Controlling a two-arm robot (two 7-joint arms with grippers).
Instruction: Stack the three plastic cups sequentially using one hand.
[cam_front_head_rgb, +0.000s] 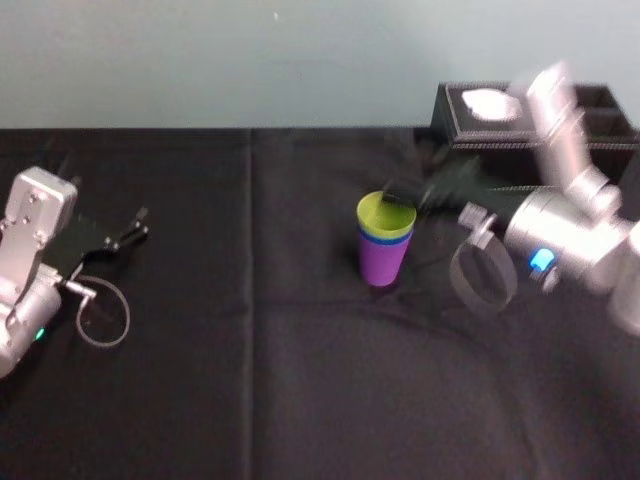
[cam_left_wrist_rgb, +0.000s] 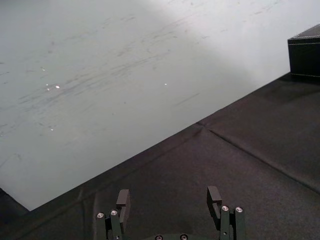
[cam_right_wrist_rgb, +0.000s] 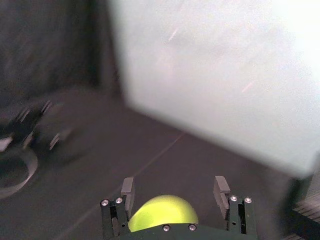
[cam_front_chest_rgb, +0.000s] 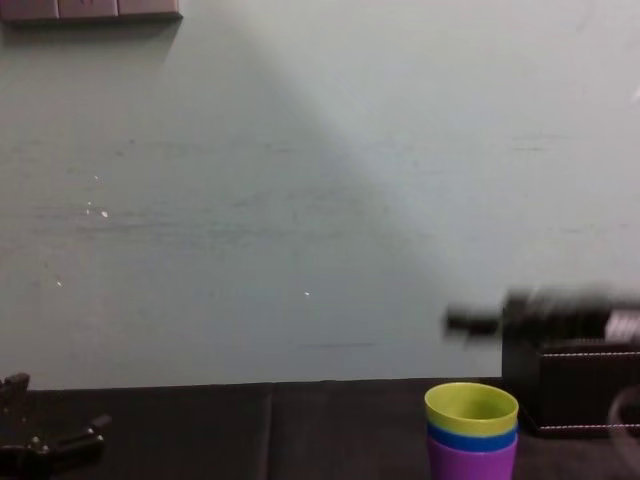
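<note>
Head view: one stack (cam_front_head_rgb: 384, 238) of three

Left gripper (cam_left_wrist_rgb: 168, 191), fingers apart, is parked by the left edge of the desk (cam_front_head_rgb: 300, 380). Mid-desk, purple cup (cam_front_head_rgb: 383, 264) holds blue cup (cam_front_head_rgb: 386, 240), then yellow-green cup (cam_front_head_rgb: 385, 212); right gripper (cam_right_wrist_rgb: 174, 181) moves wide open above its rim.

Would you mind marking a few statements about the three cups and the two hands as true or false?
1. The yellow-green cup is the topmost of the three. True.
2. The purple cup stands apart from the blue cup. False: the blue cup is nested in it.
3. The left hand holds a cup. False: it is open over the table, far to the left, holding nothing.
4. The right hand is above the yellow-green cup's rim, fingers apart. True.
</note>
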